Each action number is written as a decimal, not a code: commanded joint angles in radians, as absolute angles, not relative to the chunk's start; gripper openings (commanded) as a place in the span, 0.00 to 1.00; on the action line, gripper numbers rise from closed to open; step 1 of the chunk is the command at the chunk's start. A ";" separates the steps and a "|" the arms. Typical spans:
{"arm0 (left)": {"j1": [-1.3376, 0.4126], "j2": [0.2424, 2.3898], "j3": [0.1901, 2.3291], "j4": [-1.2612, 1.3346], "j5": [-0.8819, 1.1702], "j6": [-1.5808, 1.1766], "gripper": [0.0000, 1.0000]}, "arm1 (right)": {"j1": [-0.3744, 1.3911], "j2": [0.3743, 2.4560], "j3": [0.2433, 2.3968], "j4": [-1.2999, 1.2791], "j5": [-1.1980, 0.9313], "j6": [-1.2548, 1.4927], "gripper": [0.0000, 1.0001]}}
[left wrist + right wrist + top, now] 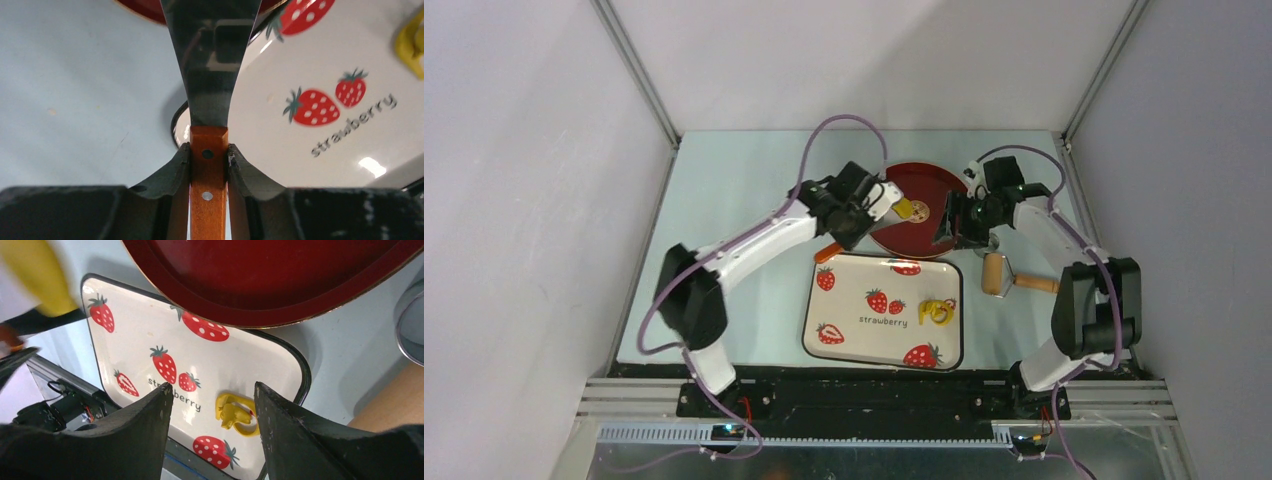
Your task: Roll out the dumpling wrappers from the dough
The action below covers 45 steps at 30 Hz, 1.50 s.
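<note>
Two grippers: left gripper clamps a spatula, tip cropped; right gripper spread, empty.

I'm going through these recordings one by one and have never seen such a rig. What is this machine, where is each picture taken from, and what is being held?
Two robot arms are bolted at the near edge of a table. The wide picture looks down from above and behind them. The other two come from a camera on each wrist. The left gripper is closed on the orange handle of a metal spatula. Its blade carries a flat yellow dumpling wrapper over the red plate. The right gripper is open and empty, beside the plate. Also on the table are a strawberry tray, which holds a ragged yellow dough scrap, and a wooden rolling pin.
</note>
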<state>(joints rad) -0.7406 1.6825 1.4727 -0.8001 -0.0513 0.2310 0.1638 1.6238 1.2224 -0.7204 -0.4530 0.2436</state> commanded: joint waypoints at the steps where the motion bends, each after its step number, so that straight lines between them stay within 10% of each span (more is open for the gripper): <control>1: -0.778 1.838 1.615 -0.882 -0.073 0.087 0.00 | 0.136 1.515 1.166 -0.600 -0.465 0.290 0.64; 16: -0.823 2.041 1.800 -0.885 -0.019 -0.040 0.00 | 0.147 1.641 1.013 -0.183 -0.719 0.634 0.07; 45: -0.787 2.152 1.880 -0.884 -0.059 -0.098 0.00 | 0.267 1.978 1.344 -0.382 -0.459 0.503 0.01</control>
